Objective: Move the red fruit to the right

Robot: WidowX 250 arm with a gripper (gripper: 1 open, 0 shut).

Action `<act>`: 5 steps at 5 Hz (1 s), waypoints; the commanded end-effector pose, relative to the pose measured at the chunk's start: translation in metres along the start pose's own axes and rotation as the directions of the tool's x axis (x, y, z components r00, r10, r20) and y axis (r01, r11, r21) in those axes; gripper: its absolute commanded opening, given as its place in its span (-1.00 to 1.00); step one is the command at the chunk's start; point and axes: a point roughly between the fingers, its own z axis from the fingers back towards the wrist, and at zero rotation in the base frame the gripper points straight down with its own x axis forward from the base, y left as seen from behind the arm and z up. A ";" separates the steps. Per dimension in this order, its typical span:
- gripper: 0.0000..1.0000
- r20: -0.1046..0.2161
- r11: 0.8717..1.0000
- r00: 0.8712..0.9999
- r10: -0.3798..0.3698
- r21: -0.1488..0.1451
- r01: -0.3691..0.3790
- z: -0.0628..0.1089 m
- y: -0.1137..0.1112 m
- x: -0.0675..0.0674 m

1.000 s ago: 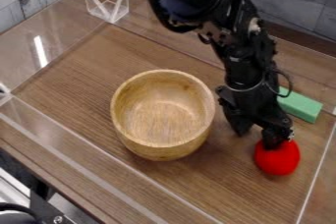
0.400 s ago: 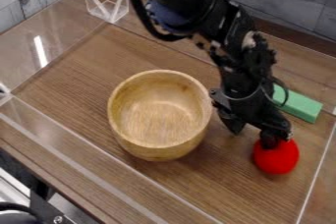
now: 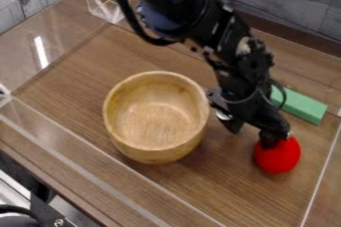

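gripper [image 3: 250, 129] & red fruit [image 3: 276, 155] now slightly left, contact unclear

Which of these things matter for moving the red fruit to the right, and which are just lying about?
For the job:
- red fruit
- robot's hand, right at the fruit

Just lying about:
- wooden bowl
- green block

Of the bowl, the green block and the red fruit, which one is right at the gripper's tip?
The red fruit: the gripper overlaps its upper edge, unlike the green block or bowl.
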 end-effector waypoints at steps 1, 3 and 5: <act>-1.00 0.011 0.996 0.997 0.079 0.030 -0.079 -0.004 0.011 0.014; -1.00 0.001 1.000 1.000 0.022 0.018 -0.022 -0.006 0.009 0.006; -1.00 0.002 0.998 0.998 0.061 0.034 -0.061 -0.004 0.003 -0.001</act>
